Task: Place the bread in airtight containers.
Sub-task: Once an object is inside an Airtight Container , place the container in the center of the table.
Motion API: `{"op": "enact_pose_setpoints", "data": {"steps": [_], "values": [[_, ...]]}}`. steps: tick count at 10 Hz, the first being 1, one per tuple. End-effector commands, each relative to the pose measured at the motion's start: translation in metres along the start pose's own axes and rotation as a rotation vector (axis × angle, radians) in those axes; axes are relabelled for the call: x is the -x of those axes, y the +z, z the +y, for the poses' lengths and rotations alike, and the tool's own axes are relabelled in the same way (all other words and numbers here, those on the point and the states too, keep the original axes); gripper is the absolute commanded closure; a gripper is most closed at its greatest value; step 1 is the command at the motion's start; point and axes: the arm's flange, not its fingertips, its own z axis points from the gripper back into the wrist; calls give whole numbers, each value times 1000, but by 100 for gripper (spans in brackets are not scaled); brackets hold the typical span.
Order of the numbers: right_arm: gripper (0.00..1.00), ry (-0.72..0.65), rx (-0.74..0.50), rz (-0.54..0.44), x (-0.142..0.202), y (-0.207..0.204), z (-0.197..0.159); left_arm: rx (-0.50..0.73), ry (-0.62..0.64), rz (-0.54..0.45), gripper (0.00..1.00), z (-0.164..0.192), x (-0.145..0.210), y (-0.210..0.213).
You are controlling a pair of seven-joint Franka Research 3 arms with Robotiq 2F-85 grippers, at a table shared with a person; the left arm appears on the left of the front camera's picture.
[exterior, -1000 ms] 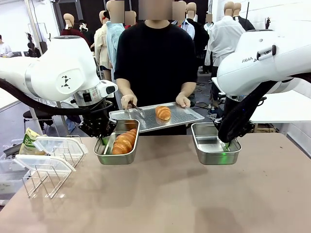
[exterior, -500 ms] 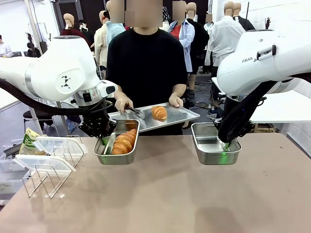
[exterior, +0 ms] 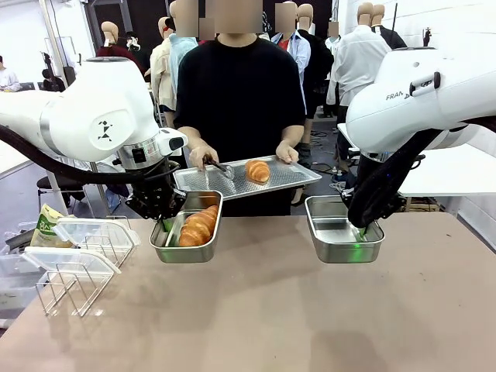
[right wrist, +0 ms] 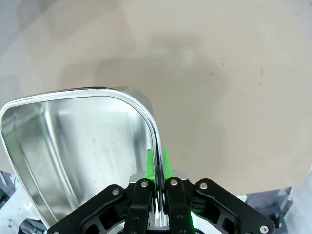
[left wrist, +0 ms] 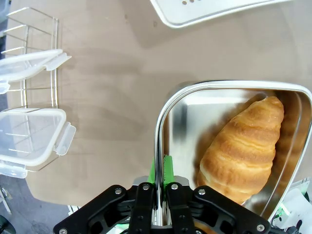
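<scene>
- The left fingers are pressed onto the rim of the left container, one green pad on each side of the steel wall. This grip looks the same as it did a second ago.
- The right fingers pinch the rim of the right container in the same way, and that pan has nothing in it.
- One roll already lies slanted inside the left container.
- Both containers are held above the bench, well apart.
- The change is on the far side. The person has raised the tray slightly, carrying the second roll up with it.
- The tongs in the person's hand lie on the tray near that roll but have not gripped it.
- We judge the task about half done. The second roll seems bound for the right container, so the left arm should lower its pan to the bench and let go while the right arm holds its pan steady.
- Two clear lids wait on the wire rack, so neither container is sealed yet.
</scene>
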Motion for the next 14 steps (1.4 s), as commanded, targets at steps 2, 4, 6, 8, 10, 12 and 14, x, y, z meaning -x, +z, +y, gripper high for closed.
{"op": "enact_pose_setpoints", "data": {"steps": [2, 4, 6, 8, 10, 12, 14], "values": [[100, -2, -2, -1, 0, 1, 0, -5, 2, 5, 100, 0, 2, -7], [100, -2, -2, -1, 0, 1, 0, -27, 3, 8, 100, 0, 5, -30], [100, -2, -2, -1, 0, 1, 0, -23, -22, 28, 100, 1, 1, -64], [100, -2, -2, -1, 0, 1, 0, -31, -2, -12, 100, 3, -5, -102], [100, -2, -2, -1, 0, 1, 0, -41, 29, 6, 100, 7, -9, -133], [100, -2, -2, -1, 0, 1, 0, -49, 38, 31, 100, 9, -17, -147], [100, -2, -2, -1, 0, 1, 0, -55, 49, 52, 100, 8, -22, -155]]}}
